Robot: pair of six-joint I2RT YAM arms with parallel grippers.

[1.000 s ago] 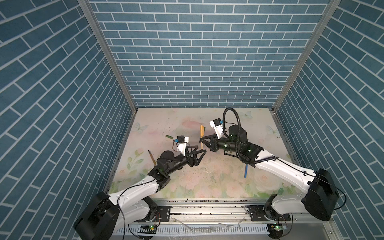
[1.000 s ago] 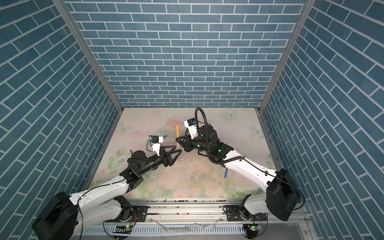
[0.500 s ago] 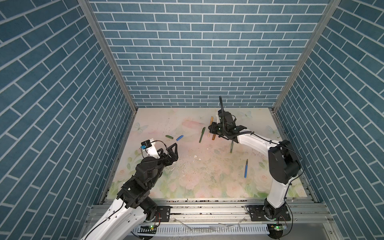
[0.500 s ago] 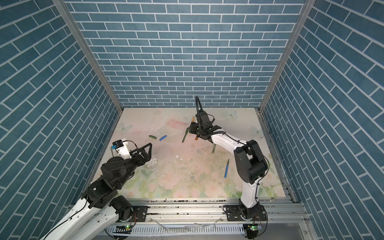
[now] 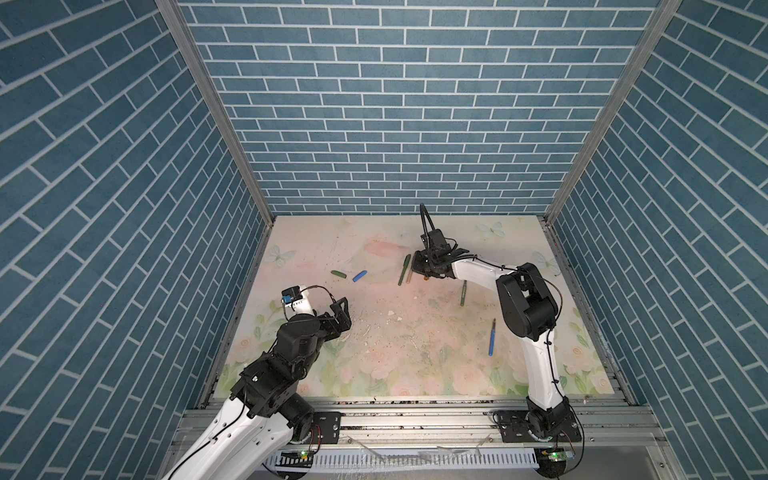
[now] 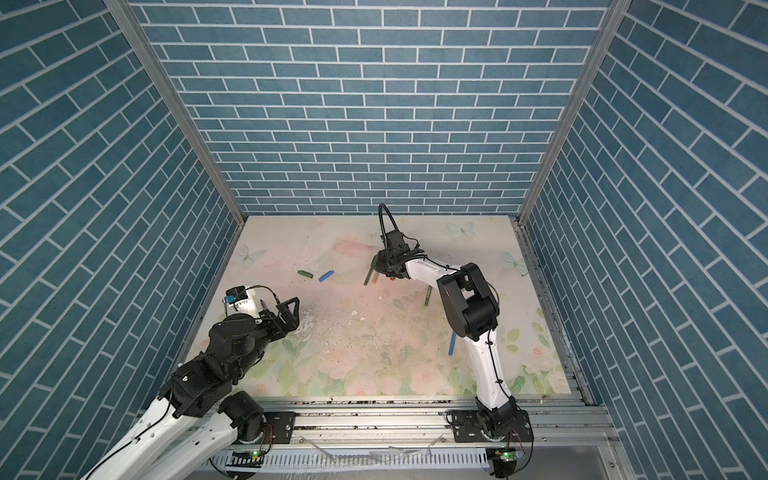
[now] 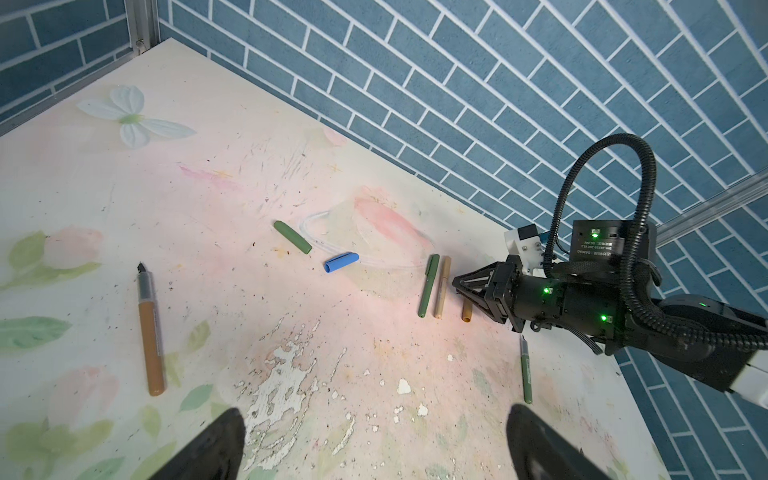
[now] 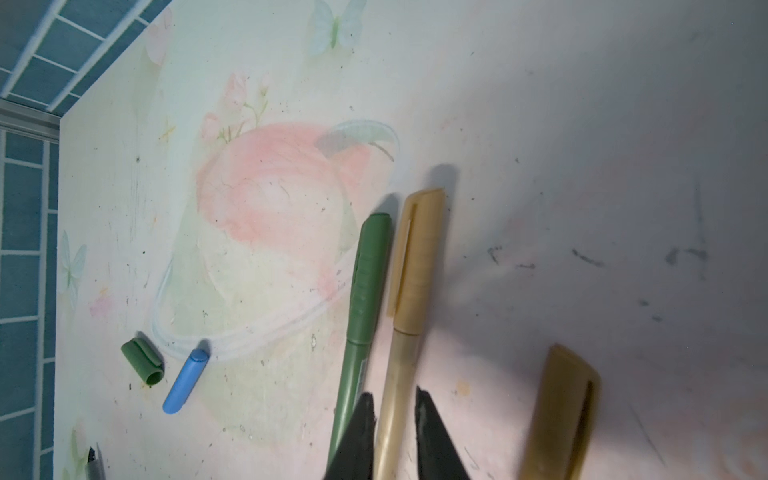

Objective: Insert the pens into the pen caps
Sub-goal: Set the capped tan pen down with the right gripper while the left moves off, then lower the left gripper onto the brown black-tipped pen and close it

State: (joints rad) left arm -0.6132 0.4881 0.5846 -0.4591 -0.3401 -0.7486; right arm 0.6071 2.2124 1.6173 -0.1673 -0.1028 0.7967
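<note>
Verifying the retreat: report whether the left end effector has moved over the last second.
Yes. The left end effector has pulled left, away from the blue pen, toward the left wall.

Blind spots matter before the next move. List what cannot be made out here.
Orange-brown pen: clear in the left wrist view, largely hidden behind the left arm in both top views.
Right end effector: straddles the tan pen in the right wrist view; grip unclear, fingers cut off by the lower edge.
Amber cap: blurred and cut by that edge.
Blue pen: upper end behind the right arm in a top view.
</note>
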